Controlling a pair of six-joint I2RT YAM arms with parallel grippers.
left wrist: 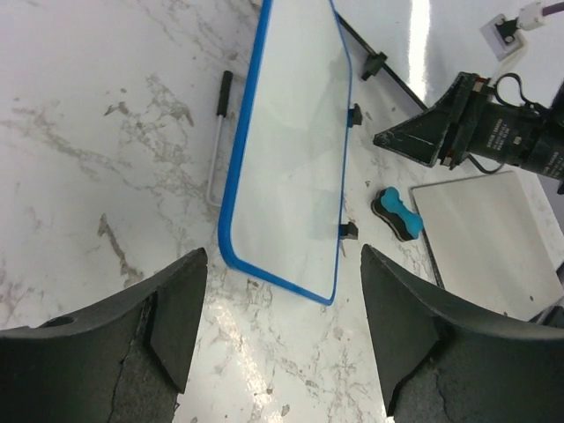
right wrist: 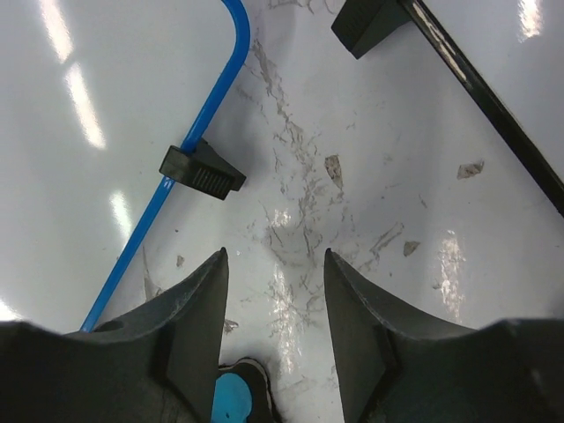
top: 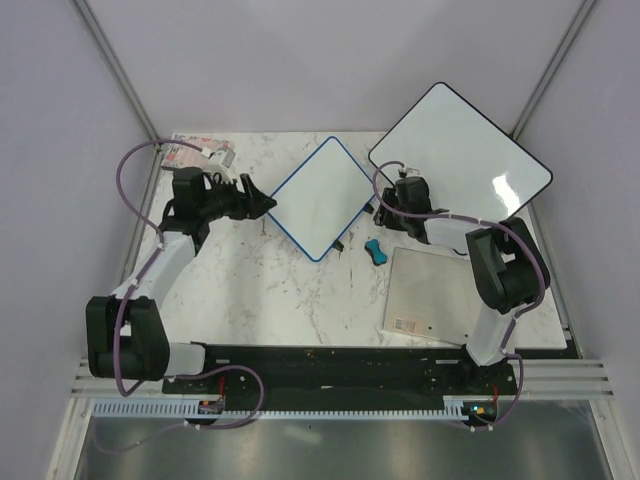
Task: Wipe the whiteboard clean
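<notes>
The blue-framed whiteboard [top: 322, 197] lies flat on the marble table, turned like a diamond. Its white face [left wrist: 286, 159] shows no marks in any view. My left gripper [top: 264, 203] is open and empty just off the board's left corner; in the left wrist view [left wrist: 282, 326] the corner lies just ahead of it. My right gripper [top: 381, 211] is open and empty over bare table by the board's right corner [right wrist: 275, 264]. A blue eraser with a black base [top: 375, 250] lies just in front of it on the table, also seen in the right wrist view [right wrist: 233, 398] and the left wrist view [left wrist: 397, 214].
A larger black-framed blank whiteboard [top: 460, 150] lies at the back right, its edge [right wrist: 476, 79] close to my right gripper. A beige sheet with a barcode label [top: 435, 295] lies front right. A thin marker [left wrist: 220, 132] lies along the blue board's left edge. A packet [top: 200, 152] sits back left.
</notes>
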